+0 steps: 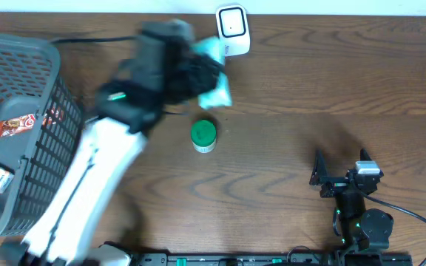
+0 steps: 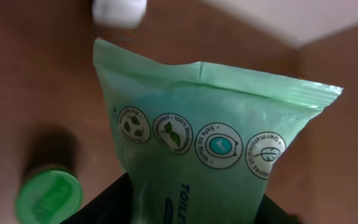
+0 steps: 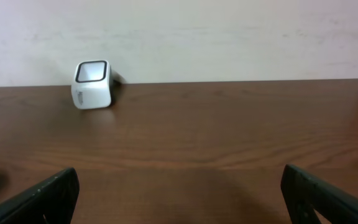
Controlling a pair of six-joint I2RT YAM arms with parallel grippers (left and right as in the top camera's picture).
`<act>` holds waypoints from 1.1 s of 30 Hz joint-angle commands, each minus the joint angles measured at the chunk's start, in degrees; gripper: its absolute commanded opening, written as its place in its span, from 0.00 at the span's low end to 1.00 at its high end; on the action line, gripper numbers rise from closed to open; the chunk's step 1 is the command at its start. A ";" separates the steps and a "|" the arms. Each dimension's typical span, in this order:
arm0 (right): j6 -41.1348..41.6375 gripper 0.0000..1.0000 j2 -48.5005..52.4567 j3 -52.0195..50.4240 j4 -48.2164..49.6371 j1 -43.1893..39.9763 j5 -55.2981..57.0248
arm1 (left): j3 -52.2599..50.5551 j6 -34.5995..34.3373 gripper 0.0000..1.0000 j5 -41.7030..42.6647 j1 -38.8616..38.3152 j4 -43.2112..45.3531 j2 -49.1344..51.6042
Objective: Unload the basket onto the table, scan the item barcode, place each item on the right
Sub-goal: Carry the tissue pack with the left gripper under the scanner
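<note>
Brown wooden bench (image 1: 331, 81) carries a white scanner (image 1: 232, 29). Left jaws clamp a pale green sealed pouch (image 2: 210, 124), printed with four round icons, above the bench near the scanner. Right jaws stand wide, empty.

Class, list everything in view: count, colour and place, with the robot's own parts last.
table: one, brown wood, under everything
basket: one, grey, left edge
snack packets: at least two, red and orange, inside the basket
scanner: one, white, far edge
jar: one, green lid, table middle
pouch: one, pale green, in the left hand near the scanner
left hand: one, black, shut on the pouch
right hand: one, black, open, near right
</note>
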 commanded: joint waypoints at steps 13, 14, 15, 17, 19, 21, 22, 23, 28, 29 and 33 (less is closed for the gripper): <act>0.55 0.99 -0.22 -0.07 -0.20 0.33 0.11 | 0.26 0.98 0.49 -17.44 -14.99 5.05 28.83; 0.55 0.99 -0.22 -0.07 -0.20 0.33 0.11 | 0.26 1.03 0.48 -18.18 -15.10 5.07 29.99; 0.55 0.99 -0.22 -0.07 -0.20 0.33 0.11 | 0.26 1.03 0.49 -18.80 -15.10 5.05 30.95; 0.55 0.99 -0.22 -0.07 -0.20 0.33 0.11 | 0.26 1.55 0.49 -20.06 -15.08 5.05 32.59; 0.55 0.99 -0.22 -0.07 -0.20 0.33 0.11 | 0.26 3.19 0.49 -22.32 -15.08 5.05 33.27; 0.52 0.99 -0.22 -0.07 -0.20 0.33 0.11 | 0.26 5.42 0.49 -24.04 -15.10 5.05 33.31; 0.55 0.99 -0.22 -0.07 -0.20 0.33 0.11 | 0.26 6.80 0.49 -24.39 -15.08 5.09 33.29; 0.55 0.99 -0.22 -0.07 -0.20 0.33 0.11 | 0.26 8.04 0.49 -24.37 -15.08 5.22 33.29; 0.55 0.99 -0.22 -0.07 -0.20 0.33 0.11 | 1.01 13.05 0.79 -24.30 -15.04 5.03 32.37; 0.52 0.99 -0.22 -0.07 -0.20 0.33 0.11 | 1.86 14.86 0.87 -24.30 -15.04 4.52 31.61; 0.55 0.99 -0.22 -0.07 -0.20 0.33 0.11 | 8.24 21.27 0.98 -24.33 -15.04 -0.15 26.60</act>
